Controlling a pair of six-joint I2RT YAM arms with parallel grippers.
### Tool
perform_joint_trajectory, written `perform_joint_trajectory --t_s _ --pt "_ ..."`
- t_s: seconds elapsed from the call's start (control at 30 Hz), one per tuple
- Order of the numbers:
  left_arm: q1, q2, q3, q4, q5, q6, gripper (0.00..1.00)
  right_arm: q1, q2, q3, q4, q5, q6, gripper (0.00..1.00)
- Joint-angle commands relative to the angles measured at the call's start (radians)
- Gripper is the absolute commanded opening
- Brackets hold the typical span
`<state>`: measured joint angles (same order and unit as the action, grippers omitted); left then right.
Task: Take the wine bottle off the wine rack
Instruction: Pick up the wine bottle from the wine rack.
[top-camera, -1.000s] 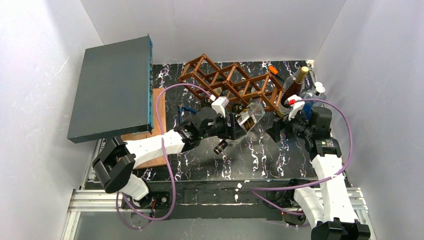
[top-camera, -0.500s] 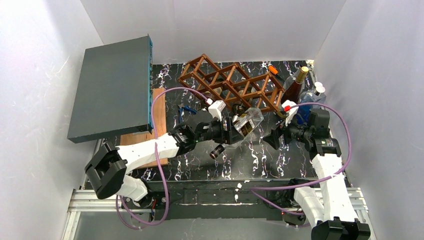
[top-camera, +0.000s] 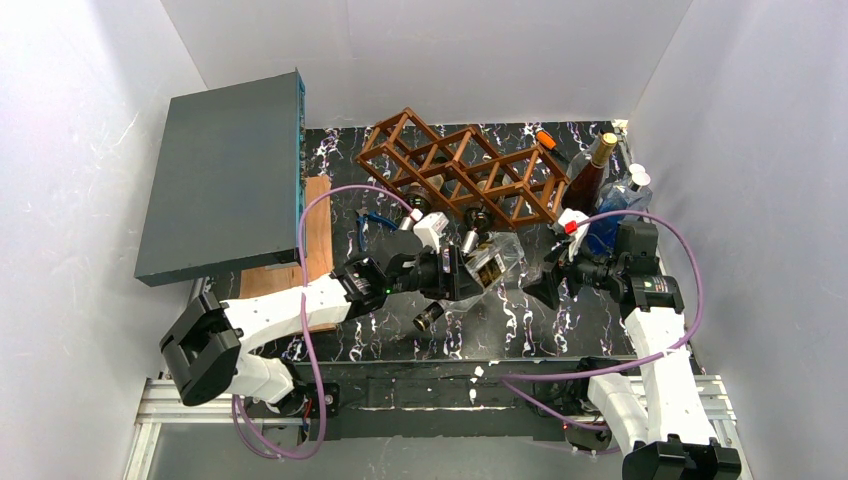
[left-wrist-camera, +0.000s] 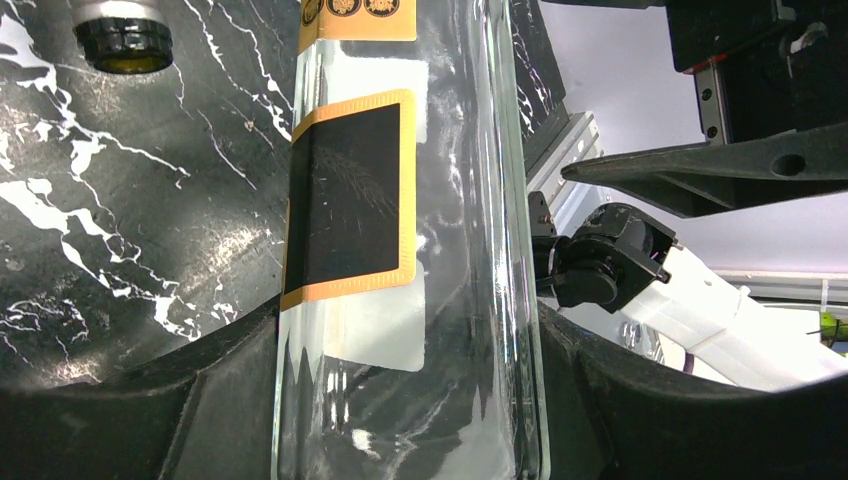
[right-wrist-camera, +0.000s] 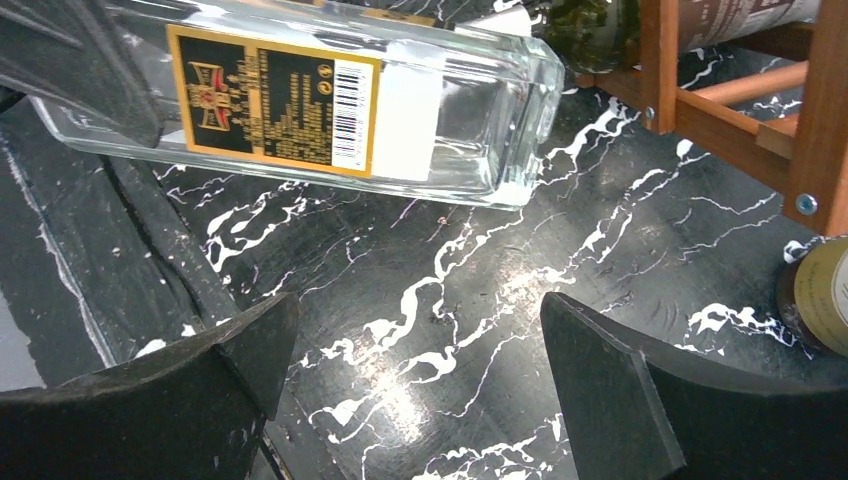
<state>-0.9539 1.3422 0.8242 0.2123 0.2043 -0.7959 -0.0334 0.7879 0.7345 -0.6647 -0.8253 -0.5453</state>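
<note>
Top external shows the left claw (top-camera: 466, 274) clenched around the clear wine bottle (top-camera: 495, 260), which hangs over the worktop (top-camera: 520, 320), just in front of the wine rack (top-camera: 460, 165). The right claw (top-camera: 545, 280) gapes empty beside it.

One camera sits high behind me and looks down over the whole table (top-camera: 520, 320), out to the far wine rack (top-camera: 460, 165). My left wrist camera sits tight against the clear bottle (top-camera: 492, 262), looking along it. My right wrist camera faces left, low and near. All three views share that bottle.
</note>
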Motion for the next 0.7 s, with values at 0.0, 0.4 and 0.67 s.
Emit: perform_joint_trajectory --t_s 0.0,0.4,0.67 --pt "-0.012 -0.080 0.010 0.111 0.029 -0.032 0.00 -0.007 0.001 0.056 -0.058 -0.076 -0.077 1.00" --pt "-0.025 -0.037 0.018 0.092 0.046 -0.117 0.00 -0.005 0.042 0.086 -0.301 -0.251 -0.461 1.00" --pt "-0.044 0.010 0.053 0.038 0.061 -0.189 0.00 -0.005 0.068 0.077 -0.533 -0.288 -0.911 1.00"
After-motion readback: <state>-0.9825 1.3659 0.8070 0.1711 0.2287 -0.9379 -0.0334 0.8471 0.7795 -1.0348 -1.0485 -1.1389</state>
